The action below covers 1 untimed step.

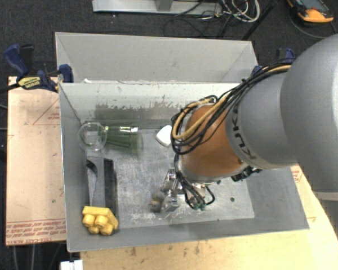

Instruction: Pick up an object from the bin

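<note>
**Camera view: tool sitting low in the bin, lower middle of the frame**

Camera view is showing the arm (281, 117) reaching in from the right of the frame, with its orange cover (211, 148) and looped cables hanging just above the tool (172, 196). The tool is sitting low over the floor of the bin (152, 61), in the lower middle of the frame. Whether it is open or closed I cannot tell, since its tip is too small and cluttered to read. A small dark bit (156, 203) is lying on the floor just left of the tool, touching it or nearly so.

A clear glass (110, 136) with green inside is lying on its side at the upper left of the floor. A white piece (164, 135) is peeking out from behind the cover near the middle. A grey strip (92, 184) and a dark strip (109, 184) are lying side by side along the left. A knobbly yellow toy (99, 220) is resting at their lower ends, in the lower left corner, well apart from the tool.
</note>
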Motion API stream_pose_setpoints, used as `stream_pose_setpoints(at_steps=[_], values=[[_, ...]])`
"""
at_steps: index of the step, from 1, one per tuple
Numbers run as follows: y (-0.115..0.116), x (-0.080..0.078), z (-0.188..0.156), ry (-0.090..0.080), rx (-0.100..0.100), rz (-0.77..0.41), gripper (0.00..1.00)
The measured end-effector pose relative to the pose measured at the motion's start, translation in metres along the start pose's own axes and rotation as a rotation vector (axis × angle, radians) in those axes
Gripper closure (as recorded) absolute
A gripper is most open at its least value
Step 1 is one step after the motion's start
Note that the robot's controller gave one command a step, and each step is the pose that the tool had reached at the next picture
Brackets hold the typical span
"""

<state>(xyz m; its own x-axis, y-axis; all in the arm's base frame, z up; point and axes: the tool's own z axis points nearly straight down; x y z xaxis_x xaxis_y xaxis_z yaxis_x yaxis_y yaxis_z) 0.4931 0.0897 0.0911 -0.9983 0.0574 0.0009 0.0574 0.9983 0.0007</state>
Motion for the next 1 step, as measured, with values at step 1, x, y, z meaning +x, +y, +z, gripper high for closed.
stream_pose_setpoints(at_steps=[1], values=[[-0.0260, 0.0075, -0.1148, -0.002, 0.000, 0.023, 1.00]])
